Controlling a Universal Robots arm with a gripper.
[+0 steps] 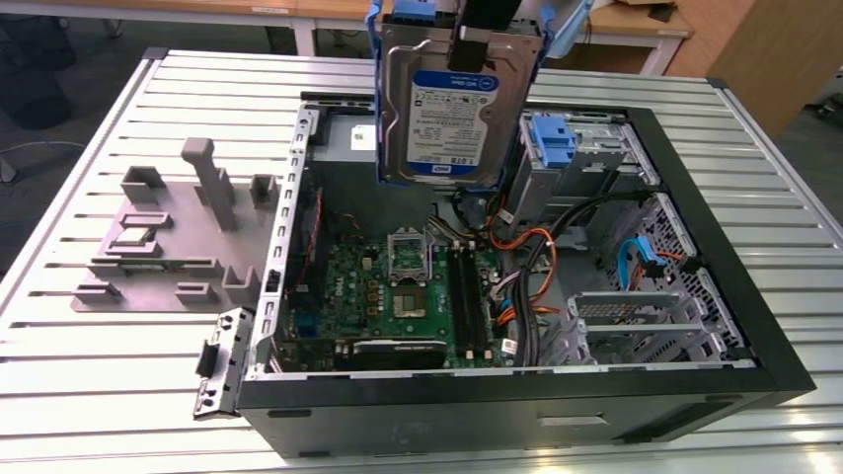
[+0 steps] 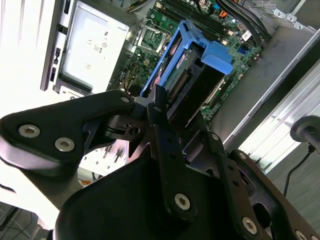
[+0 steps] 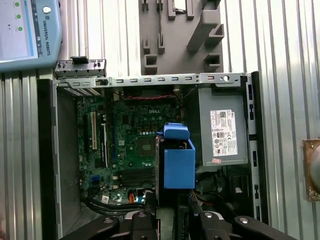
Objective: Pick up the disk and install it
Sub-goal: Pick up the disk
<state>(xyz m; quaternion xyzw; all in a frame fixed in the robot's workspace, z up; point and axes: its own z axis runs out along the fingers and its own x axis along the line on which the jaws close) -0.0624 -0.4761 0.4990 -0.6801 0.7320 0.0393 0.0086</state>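
The disk (image 1: 455,99), a silver hard drive with a white-and-blue label in a blue carrier frame, hangs upright above the back of the open computer case (image 1: 737,326). My gripper (image 1: 472,39) is shut on its upper edge. In the second wrist view the disk (image 2: 197,70) points down from the gripper (image 2: 180,120) toward the motherboard. The first wrist view looks down over the disk's blue carrier (image 3: 179,162), which sits just beyond the gripper (image 3: 170,212), above the case interior next to the power supply.
A blue bracket with a grey metal cage (image 1: 560,148) stands inside the case just to the disk's right in the exterior view. Orange and black cables (image 1: 540,267) cross the motherboard (image 1: 395,296). A grey fixture (image 1: 172,237) lies on the slatted table (image 1: 106,395). A pendant (image 3: 25,30) lies beside the case.
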